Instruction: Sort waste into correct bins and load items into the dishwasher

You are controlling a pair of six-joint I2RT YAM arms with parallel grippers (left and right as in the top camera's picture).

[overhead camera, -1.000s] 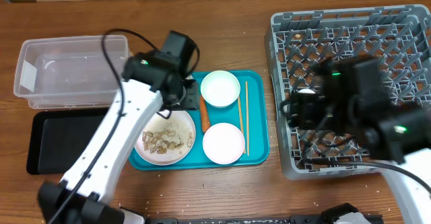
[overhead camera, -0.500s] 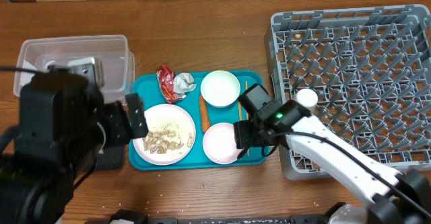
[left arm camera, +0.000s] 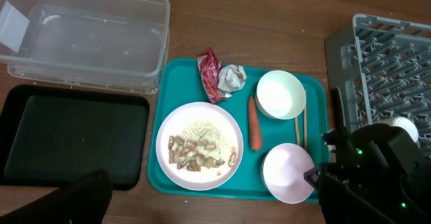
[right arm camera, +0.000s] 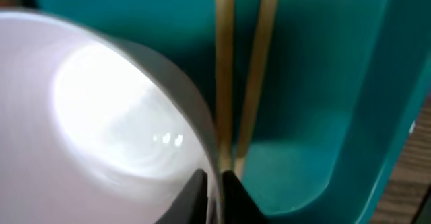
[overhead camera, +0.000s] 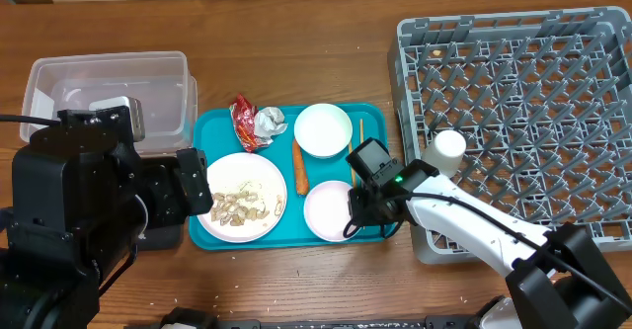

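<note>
pink bowl (right arm camera: pixel 114 109) sat on the teal tray (right arm camera: pixel 316 83), its rim pinched between the closed fingers of the right claw (right arm camera: pixel 215 192), with the chopsticks (right arm camera: pixel 242 62) just beyond the fingertips. only one white cup (overhead camera: pixel 448 148) stood in the dish rack (overhead camera: pixel 513 21) behind that claw, so loading looked barely begun. white bowl (overhead camera: pixel 323 129), food plate (overhead camera: pixel 242 197), carrot (overhead camera: pixel 298 167), red wrapper (overhead camera: pixel 244 122) and crumpled paper (overhead camera: pixel 270 123) lay unsorted ahead of it. clear bin (overhead camera: pixel 109 97) showed no waste. left claw (overhead camera: pixel 195 179) hung beside the plate; it was spread wide open.
</note>
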